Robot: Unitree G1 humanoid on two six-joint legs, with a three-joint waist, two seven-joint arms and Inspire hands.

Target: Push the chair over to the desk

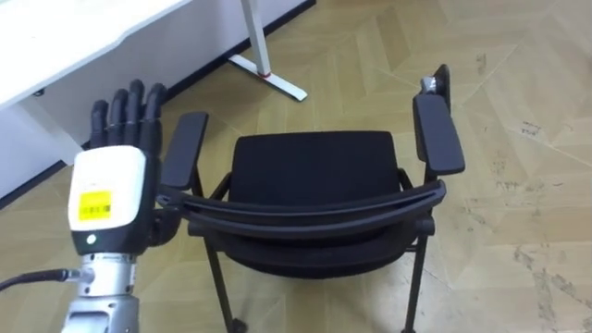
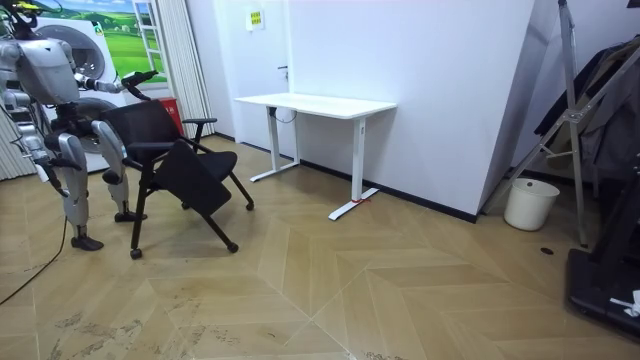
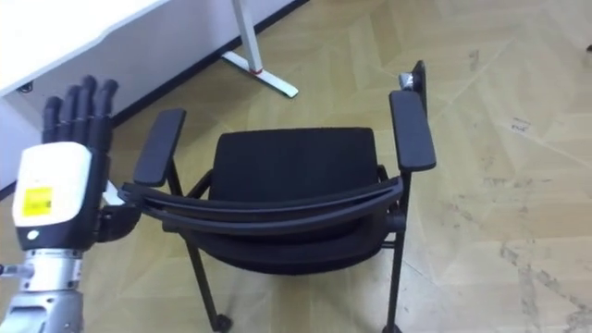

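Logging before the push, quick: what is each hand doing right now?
Left hand: open, fingers straight, by the backrest end of the chair.
Right hand: open; it hangs by the robot's side in the room view.

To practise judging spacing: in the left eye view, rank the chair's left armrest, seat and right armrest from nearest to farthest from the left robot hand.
Measured from the left robot hand, open at the back left corner of the chair:
1. Left armrest, right beside the hand.
2. Seat, in the middle.
3. Right armrest, on the far side.
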